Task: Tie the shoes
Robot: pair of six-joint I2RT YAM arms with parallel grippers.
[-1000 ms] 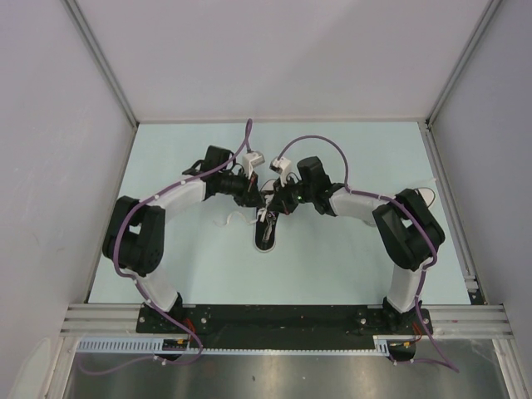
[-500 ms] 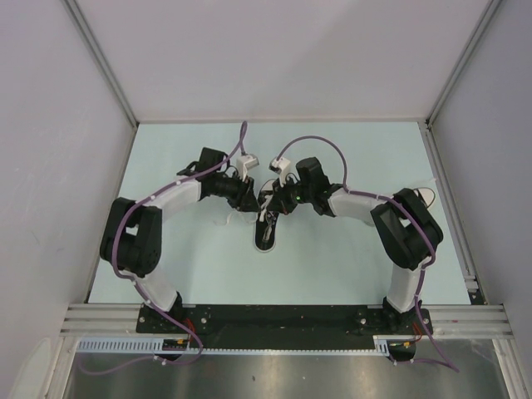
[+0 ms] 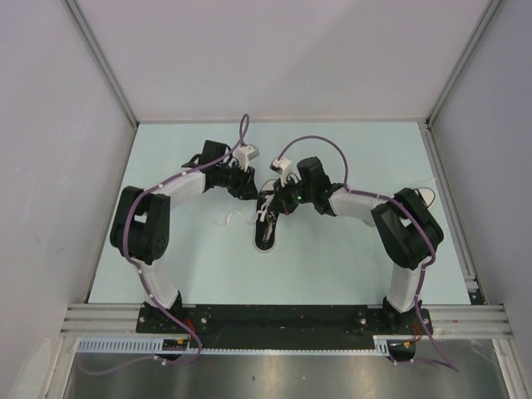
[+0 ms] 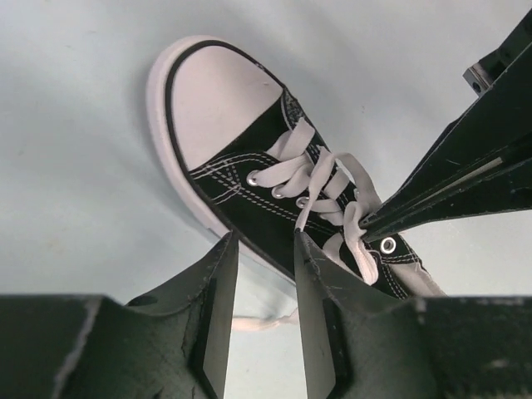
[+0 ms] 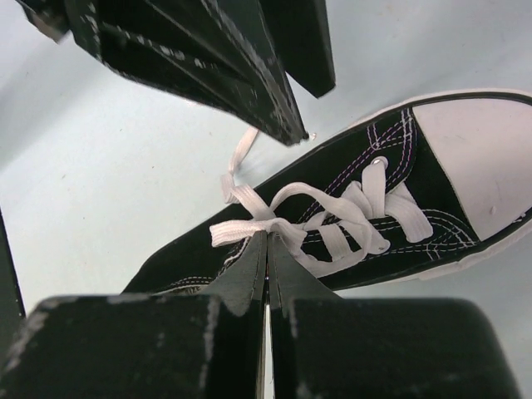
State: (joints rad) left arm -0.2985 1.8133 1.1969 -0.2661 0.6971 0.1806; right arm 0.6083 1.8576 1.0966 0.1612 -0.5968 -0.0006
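Black shoe (image 3: 265,235) sits mid-frame in the top view on the pale table (image 3: 349,249). Its long way runs up-down, w/ the heel end twd the bottom edge and the white toe up by the 2 grippers. R gripper (image 5: 267,237) is pressed together, pinching a white lace (image 5: 241,233) loop; L gripper (image 4: 263,238) has fingers spread w/ nothing in them, just beside the shoe. Vs 1 s ago, L gripper has backed off a bit twd upper left; shoe & R gripper haven't moved.

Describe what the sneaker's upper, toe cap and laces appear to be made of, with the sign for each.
Upper: black matte cloth, likely canvas; rows of pale stitching show.
Toe cap: white, smooth, probably rubber; even surface with no weave.
Laces: flat white woven textile; they fold and twist softly.
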